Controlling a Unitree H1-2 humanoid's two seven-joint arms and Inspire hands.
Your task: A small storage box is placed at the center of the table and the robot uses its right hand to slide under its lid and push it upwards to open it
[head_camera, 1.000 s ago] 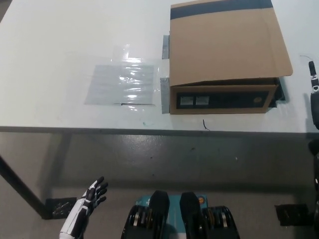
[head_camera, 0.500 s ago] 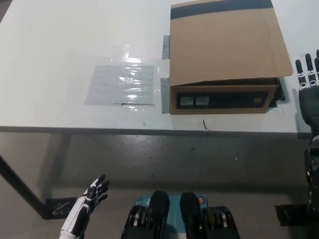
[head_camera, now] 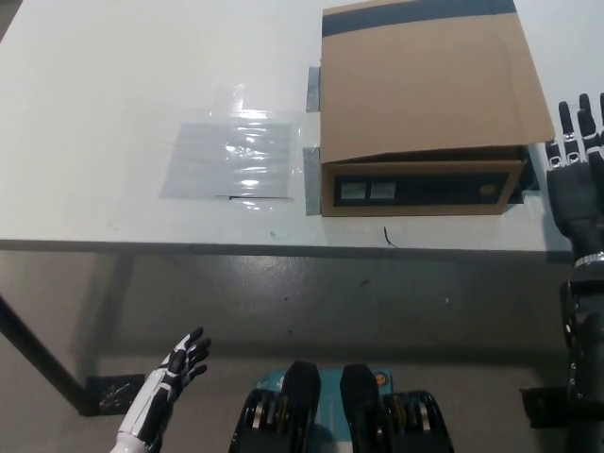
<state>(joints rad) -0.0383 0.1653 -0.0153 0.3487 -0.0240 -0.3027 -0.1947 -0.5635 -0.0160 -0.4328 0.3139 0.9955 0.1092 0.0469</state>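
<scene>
Head view, approach step: one black right hand stood just beside the right edge of one cardboard storage box, fingers spread and upright, holding nothing; lid lay closed, its front edge overhanging. Box sat right of centre on one white table. Next move, by judgement: fingertips under the overhang, then upward. One clear plastic sheet lay beside; one white left hand rested low, fingers apart, empty.
</scene>
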